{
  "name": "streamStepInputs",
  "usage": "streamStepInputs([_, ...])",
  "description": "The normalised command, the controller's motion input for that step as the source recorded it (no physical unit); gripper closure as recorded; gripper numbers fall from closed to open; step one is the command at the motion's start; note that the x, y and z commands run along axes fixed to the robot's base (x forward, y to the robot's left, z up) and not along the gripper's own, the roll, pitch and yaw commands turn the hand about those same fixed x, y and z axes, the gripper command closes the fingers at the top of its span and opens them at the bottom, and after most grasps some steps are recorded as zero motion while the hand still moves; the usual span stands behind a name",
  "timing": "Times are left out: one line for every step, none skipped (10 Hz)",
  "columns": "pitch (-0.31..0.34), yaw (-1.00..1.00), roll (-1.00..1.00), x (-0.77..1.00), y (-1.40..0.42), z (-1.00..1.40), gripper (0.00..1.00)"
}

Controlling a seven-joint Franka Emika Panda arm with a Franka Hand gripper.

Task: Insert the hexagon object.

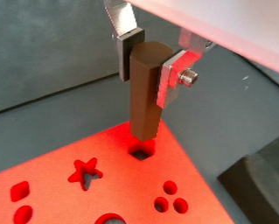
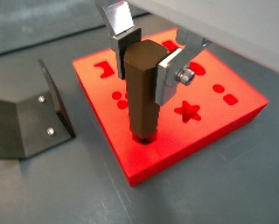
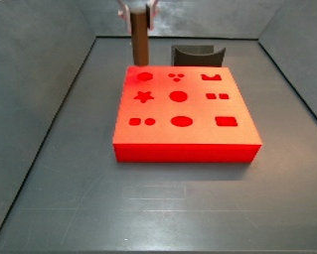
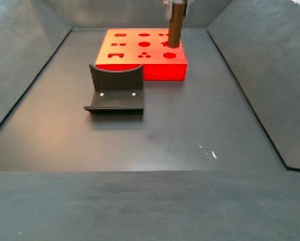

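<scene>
My pincer (image 2: 148, 54) grips the upright hexagon object (image 2: 142, 96) near its top. Its lower end hovers just above a hole (image 1: 142, 154) near a corner of the red block (image 2: 223, 115), which rests on the grey table (image 4: 178, 132) beside the fixture (image 4: 116, 88).

Gripper (image 2: 149, 59) points straight down, fingers (image 2: 173, 77) clamped on the upright peg (image 2: 142, 96) near its top end.

Gripper (image 2: 146, 54) fingers (image 2: 173, 74) bare silver metal; brown peg (image 2: 142, 92) matt, perhaps plastic; red block (image 2: 226, 117) smooth.
</scene>
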Motion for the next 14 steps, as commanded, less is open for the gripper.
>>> streamStepInputs([0.139, 0.12, 0.08, 0.0, -0.02, -0.31, 1.0])
streamStepInputs([0.07, 0.09, 0.02, 0.0, -0.06, -0.07, 1.0])
streamStepInputs([0.044, 0.29, 0.01, 0.18, -0.1, 0.0, 1.0])
streamStepInputs([0.031, 0.43, 0.05, 0.19, -0.09, 0.0, 1.0])
streamStepInputs([0.037, 0.37, 0.04, 0.27, -0.11, 0.0, 1.0])
streamStepInputs([0.026, 0.3, 0.03, 0.23, -0.04, 0.0, 1.0])
streamStepInputs([0.0, 0.14, 0.0, 0.03, 0.0, -0.06, 1.0])
streamStepInputs([0.0, 0.09, 0.0, 0.0, 0.0, -0.16, 1.0])
streamStepInputs([0.0, 0.09, 0.02, 0.0, 0.0, -0.29, 1.0])
streamStepInputs([0.0, 0.08, 0.01, -0.01, 0.0, -0.32, 1.0])
streamStepInputs([0.0, 0.16, 0.01, 0.05, 0.0, -0.23, 1.0])
streamStepInputs([0.0, 0.18, 0.0, 0.14, 0.0, -0.17, 1.0])
streamStepInputs([0.0, 0.16, 0.0, 0.1, 0.01, -0.23, 1.0])
streamStepInputs([0.0, 0.09, 0.02, 0.0, 0.02, -0.29, 1.0])
